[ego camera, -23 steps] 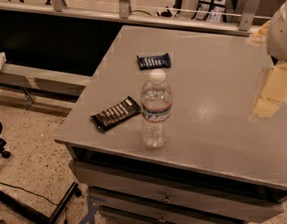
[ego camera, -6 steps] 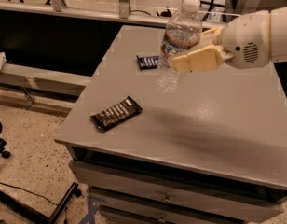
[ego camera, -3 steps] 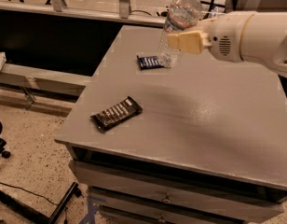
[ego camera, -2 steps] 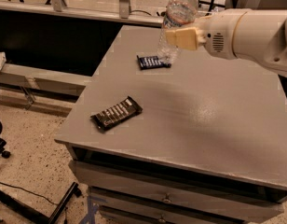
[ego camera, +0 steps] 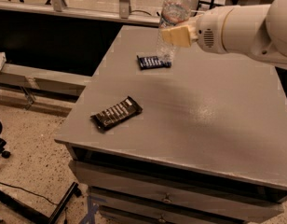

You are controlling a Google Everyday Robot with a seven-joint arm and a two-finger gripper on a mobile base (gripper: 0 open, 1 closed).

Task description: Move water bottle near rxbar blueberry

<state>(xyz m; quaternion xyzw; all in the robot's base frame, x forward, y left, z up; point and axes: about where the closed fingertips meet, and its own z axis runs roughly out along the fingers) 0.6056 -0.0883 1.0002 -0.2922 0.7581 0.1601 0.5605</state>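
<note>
Left to right. The black-brown bar [ego camera: 116,113] sits at the front-left of the table [ego camera: 204,106], same spot as seconds ago, untouched. The rxbar blueberry [ego camera: 154,61] lies flat toward the back-left and hasn't moved either.

The water bottle [ego camera: 175,10] is what changed. It stood at the front edge beside the black-brown bar, then got lifted and carried to the back. It now hangs upright, tilted a little, with its base overlapping the rxbar blueberry's right end in view. Over the last second it only drifted slightly left. Can't tell if the base touches the tabletop or the wrapper.

The gripper [ego camera: 175,33] comes in from the right on the white arm [ego camera: 241,24]. Its fingers [ego camera: 179,35] are clamped across the bottle's middle, with one tan pad showing in front and the other hidden behind the plastic.

My read is that the carry is basically finished. What's left is to set the bottle down next to the blue bar, not on it, then let go.

Count:
- 1 bottle
- 2 bars (1 blue, 1 black-brown)
- 1 gripper
- 1 table
</note>
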